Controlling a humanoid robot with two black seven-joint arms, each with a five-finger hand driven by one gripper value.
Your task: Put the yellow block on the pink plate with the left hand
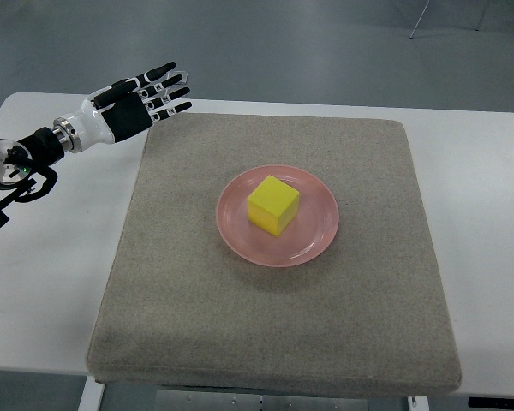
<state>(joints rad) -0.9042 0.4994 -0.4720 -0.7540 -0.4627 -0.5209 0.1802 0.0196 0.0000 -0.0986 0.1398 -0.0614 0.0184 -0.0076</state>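
The block (pixel 273 205) sits on the plate (pixel 313 244), near its centre, on the mat (pixel 197 300). The left hand (pixel 133 107) hovers at the mat's far-left corner, fingers extended, holding nothing. Placement appears complete; retract clear of the plate without sweeping over it.

left hand (pixel 135 105) hovers at the far left, arm reaching in from the left edge, fingers (pixel 167 89) stretched out straight, holding nothing.
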